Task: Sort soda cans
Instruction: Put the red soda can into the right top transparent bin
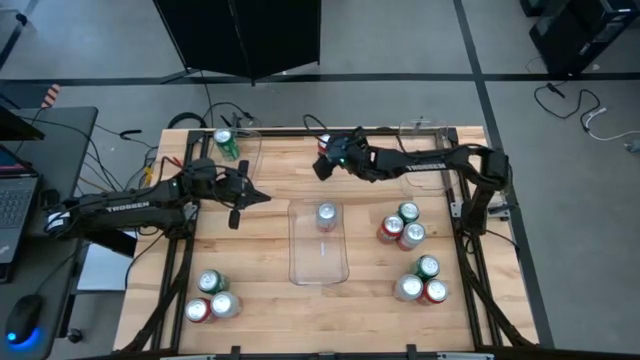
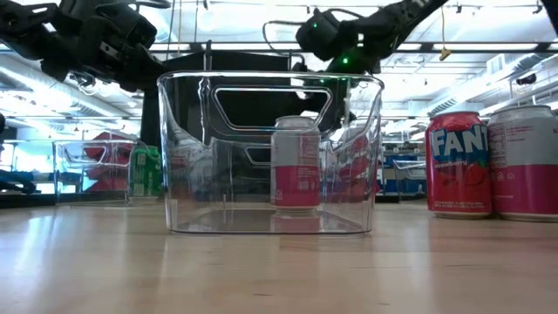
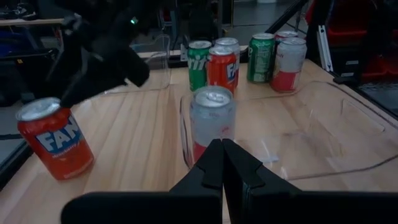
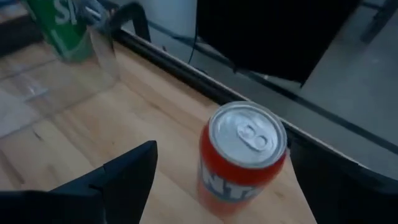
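Note:
A red soda can stands upright near the table's far edge. My right gripper hovers open just above it, one finger on either side, touching nothing; it also shows in the high view. My left gripper is shut and empty, raised over the table's left part, pointing toward the middle bin. A silver-white can stands in that middle bin. A green can stands in the far-left bin.
An empty clear bin sits at the far right. Mixed cans stand in three clusters: right of the middle bin, near right and near left. Bare wood lies between the bins. A laptop lies beside the table's left.

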`<state>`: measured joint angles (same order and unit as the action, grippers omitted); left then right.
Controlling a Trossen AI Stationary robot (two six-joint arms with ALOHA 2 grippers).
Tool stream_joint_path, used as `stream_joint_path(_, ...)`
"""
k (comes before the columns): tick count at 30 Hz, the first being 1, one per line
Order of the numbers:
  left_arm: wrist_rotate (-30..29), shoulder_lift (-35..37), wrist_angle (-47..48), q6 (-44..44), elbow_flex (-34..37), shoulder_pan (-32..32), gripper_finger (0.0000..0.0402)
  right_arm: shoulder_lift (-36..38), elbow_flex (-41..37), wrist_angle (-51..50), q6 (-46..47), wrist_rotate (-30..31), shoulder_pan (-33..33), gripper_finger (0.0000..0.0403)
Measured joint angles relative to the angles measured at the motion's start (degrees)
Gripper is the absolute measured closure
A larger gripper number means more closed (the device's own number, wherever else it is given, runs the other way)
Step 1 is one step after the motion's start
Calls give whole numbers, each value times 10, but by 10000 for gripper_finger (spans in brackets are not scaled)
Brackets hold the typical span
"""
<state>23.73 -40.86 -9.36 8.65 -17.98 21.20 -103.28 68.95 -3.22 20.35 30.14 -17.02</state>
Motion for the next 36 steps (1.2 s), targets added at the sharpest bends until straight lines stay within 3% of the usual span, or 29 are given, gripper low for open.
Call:
stream_joint_path(15, -1, 0, -72, -2, 53, 0, 400, -43, 1, 47, 5, -67, -43, 59)
stream_joint_path(24, -1, 0, -74, -7, 53, 0, 400, -56, 1, 52, 9, -89, -49, 141)
stream_joint_path(32, -2, 0, -72, -8, 53, -2, 400, -19, -1, 9, 1, -91, -47, 152)
stream_joint_path(36, -2, 0, -71, -8, 53, -2, 400, 38, -1, -41, 7, -52, -39, 152)
